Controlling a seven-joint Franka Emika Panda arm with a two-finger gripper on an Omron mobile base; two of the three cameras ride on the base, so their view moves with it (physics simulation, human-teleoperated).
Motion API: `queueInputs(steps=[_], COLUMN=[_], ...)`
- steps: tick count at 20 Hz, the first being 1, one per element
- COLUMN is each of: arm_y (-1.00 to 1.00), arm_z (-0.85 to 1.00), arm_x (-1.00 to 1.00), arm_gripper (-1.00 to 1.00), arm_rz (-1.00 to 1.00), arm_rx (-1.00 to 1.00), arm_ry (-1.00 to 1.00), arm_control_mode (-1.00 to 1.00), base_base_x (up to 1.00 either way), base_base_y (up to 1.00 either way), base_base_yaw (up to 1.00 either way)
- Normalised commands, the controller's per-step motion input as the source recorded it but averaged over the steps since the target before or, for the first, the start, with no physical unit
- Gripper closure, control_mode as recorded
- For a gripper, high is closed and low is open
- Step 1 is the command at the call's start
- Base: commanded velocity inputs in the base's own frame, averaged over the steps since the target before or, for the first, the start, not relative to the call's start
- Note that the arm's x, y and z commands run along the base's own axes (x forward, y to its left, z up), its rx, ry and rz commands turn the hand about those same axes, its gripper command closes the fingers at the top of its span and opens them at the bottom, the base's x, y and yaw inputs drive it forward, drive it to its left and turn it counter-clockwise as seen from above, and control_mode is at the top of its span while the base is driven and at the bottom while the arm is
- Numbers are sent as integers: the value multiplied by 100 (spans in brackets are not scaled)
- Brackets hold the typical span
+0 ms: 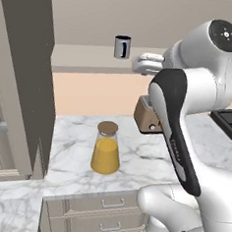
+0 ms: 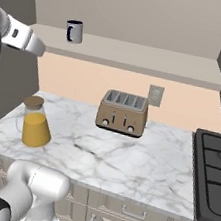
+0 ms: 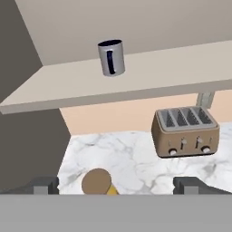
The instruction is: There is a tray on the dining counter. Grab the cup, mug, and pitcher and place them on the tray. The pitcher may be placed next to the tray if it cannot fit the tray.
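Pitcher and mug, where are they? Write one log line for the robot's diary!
pitcher: upright on marble worktop, untouched | mug: on shelf above | toaster: on worktop | gripper: open, empty, above pitcher

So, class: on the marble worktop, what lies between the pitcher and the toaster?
Nothing: in the right base view, bare marble worktop separates the pitcher from the toaster.

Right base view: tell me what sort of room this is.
A rendered kitchen, most likely. A bronze four-slot toaster stands on a white grey-veined marble worktop over beige drawers, and a black stove top adjoins it on the right.
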Motion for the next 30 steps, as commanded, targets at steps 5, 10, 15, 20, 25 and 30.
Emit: queueInputs(steps=[5,10,15,20,25,30], arm_y=[6,2,11,8,-1,0], arm_z=[0,0,0,0,0,0], arm_x=[56,64,51,41,45,52], arm_gripper=[-100,-100,-100,-100,-100,-100], arm_rz=[1,5,8,4,-1,-2], arm_rx=[0,-2,-7,-4,0,0], arm_ry=[3,4,1,0,0,0], arm_control_mode=[-100,-100,-100,-100,-100,-100], base_base_x=[0,0,0,0,0,0], base_base_y=[0,0,0,0,0,0], base_base_yaw=[0,0,0,0,0,0])
